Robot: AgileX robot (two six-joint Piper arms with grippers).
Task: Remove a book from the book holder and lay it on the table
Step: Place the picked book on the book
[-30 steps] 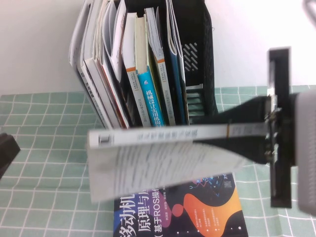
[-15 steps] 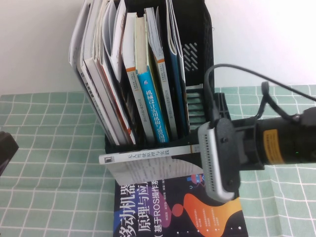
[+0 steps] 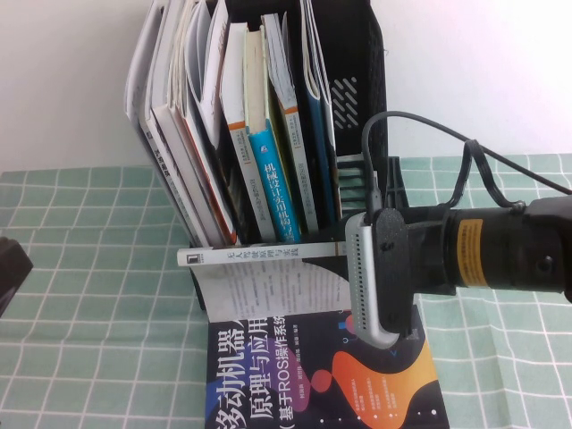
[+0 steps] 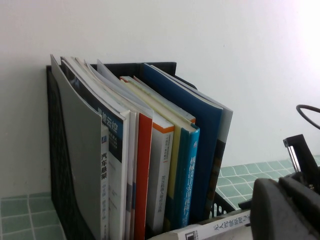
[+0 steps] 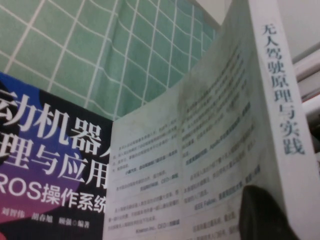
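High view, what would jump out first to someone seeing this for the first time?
The right claw, low in front of the tall black plastic file rack, holds a thin white-spined book spine-up, pages hanging over a dark navy book with orange shapes lying on the pale green grid cloth. The rack is crammed with leaning books. The left claw sits dark at the left edge.

High view looks down from the robot's side at the holder (image 3: 357,107) and table (image 3: 80,268). Left wrist view faces the holder (image 4: 57,165) low, from near. Right wrist view sits tight against the book (image 5: 210,150), just beyond its jaws. All share the book (image 3: 259,256) (image 4: 215,231).
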